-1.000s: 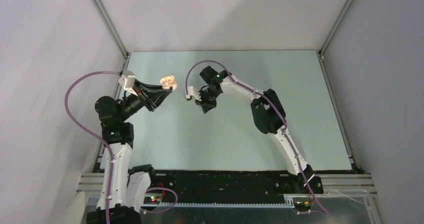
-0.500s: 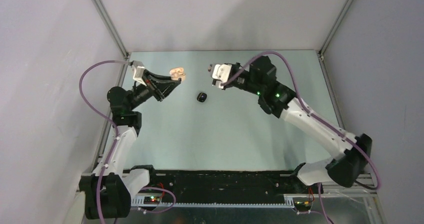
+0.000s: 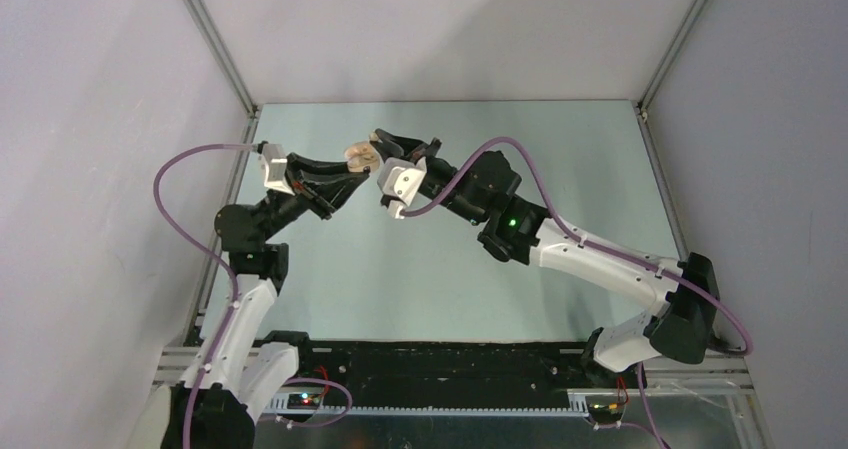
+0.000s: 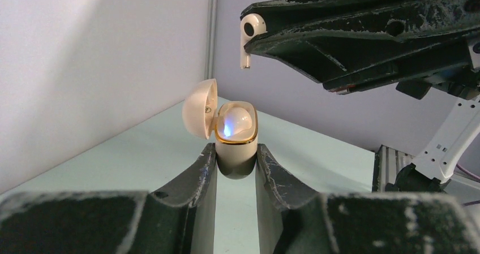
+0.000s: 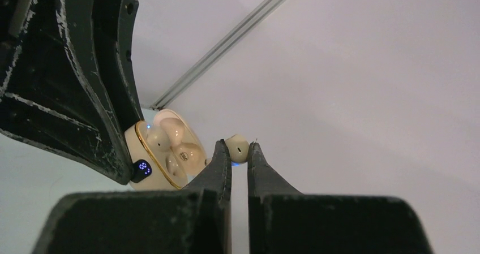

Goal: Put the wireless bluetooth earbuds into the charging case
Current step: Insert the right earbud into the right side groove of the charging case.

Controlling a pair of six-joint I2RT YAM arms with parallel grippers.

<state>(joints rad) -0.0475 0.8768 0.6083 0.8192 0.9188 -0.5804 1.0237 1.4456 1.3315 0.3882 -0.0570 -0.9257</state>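
The two grippers meet above the far left of the table (image 3: pixel 450 289). The left gripper (image 4: pixel 236 155) clamps the case (image 4: pixel 235 138), lid open. The right gripper (image 5: pixel 239 152) pinches the loose earbud (image 4: pixel 249 30) just above the case, not touching it. We count one case and two earbuds. The seated earbud (image 4: pixel 236 121) is done; we judge the loose earbud is yet to insert.

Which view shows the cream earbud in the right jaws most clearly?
The left wrist view: the whole earbud, head and stem, hangs above the open case. The right wrist view shows only its head between the jaws. Top view: too small to tell.
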